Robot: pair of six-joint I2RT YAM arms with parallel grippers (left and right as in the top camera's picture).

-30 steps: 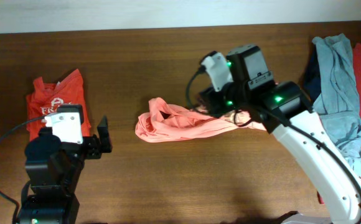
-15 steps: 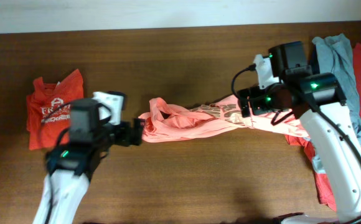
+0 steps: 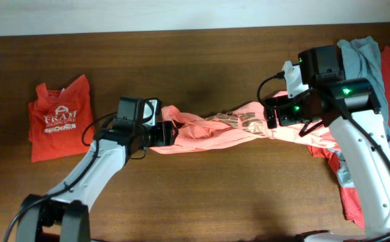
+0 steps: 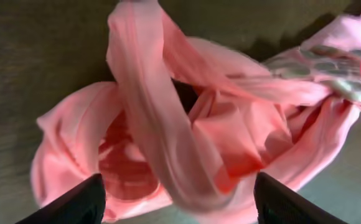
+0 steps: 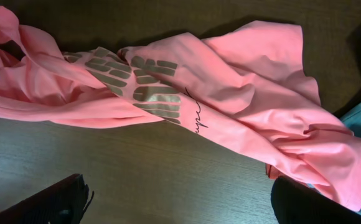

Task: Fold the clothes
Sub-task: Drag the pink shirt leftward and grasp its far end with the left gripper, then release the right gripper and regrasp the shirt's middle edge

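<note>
With both released, the left gripper (image 4: 179, 200) straddling the twisted salmon-pink T-shirt (image 5: 230, 106) and the right gripper (image 5: 179, 202) poised above it, a pinch could catch several layers together.

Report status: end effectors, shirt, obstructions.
Left end effector open, straddling bunched end of pink shirt. Right end effector open, empty, near lettering. Shirt twisted, unfolded; nothing blocking.

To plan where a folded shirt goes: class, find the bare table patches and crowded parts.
Free: wood behind the salmon-pink shirt, along the far edge; the front between left arm and right arm. Crowded: the right end under the shirt pile; the left by the folded red-orange shirt.
</note>
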